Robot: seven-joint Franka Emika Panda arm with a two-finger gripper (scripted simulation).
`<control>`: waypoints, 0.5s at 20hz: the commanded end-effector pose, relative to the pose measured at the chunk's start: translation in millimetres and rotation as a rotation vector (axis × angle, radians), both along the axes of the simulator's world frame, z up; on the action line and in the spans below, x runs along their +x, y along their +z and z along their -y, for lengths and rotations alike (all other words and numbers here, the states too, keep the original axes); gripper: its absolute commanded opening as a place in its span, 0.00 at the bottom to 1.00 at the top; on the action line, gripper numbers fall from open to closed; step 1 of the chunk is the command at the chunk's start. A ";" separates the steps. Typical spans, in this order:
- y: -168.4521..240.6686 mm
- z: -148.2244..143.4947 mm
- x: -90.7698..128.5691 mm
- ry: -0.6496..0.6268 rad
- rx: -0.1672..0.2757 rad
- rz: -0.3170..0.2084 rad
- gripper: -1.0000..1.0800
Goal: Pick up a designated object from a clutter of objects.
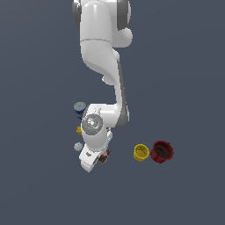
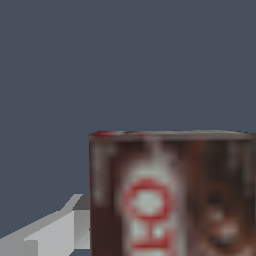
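Note:
The designated object point(image 2: 170, 200) is a dark-brown box with red-and-white lettering, and it fills much of the wrist view close to the camera. In the exterior view only a brown corner of the designated object point(image 1: 105, 156) pokes out beside the white hand. My gripper point(image 1: 97, 160) is down at the box. One grey finger point(image 2: 50, 230) lies against the box's side, and the other finger is hidden behind the box. The arm covers most of the clutter of objects.
A blue can with a grey lid point(image 1: 79, 107), a yellow piece point(image 1: 79, 130) and a small pale round item point(image 1: 78, 146) sit just to the exterior view's left of the hand. A yellow cup point(image 1: 141, 152) and a dark-red cup point(image 1: 161, 151) stand to the right.

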State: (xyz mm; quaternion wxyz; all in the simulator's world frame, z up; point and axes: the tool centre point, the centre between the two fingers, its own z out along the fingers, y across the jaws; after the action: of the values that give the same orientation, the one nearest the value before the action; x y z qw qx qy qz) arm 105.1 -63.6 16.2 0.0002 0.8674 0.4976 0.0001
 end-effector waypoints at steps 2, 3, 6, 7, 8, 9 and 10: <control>-0.4 -0.4 -0.1 0.001 0.000 0.000 0.00; 0.0 0.1 0.0 0.000 0.000 0.000 0.00; 2.9 0.8 0.1 0.000 0.000 0.000 0.00; 5.2 1.4 0.2 0.000 0.000 0.000 0.00; 8.1 2.1 0.4 0.000 0.000 0.000 0.00; 11.7 2.9 0.5 0.000 0.000 0.000 0.00; 16.0 4.0 0.8 0.000 0.000 0.000 0.00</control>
State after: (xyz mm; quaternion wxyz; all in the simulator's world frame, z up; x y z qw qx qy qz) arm 105.2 -66.0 26.3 -0.0002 0.8674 0.4976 -0.0004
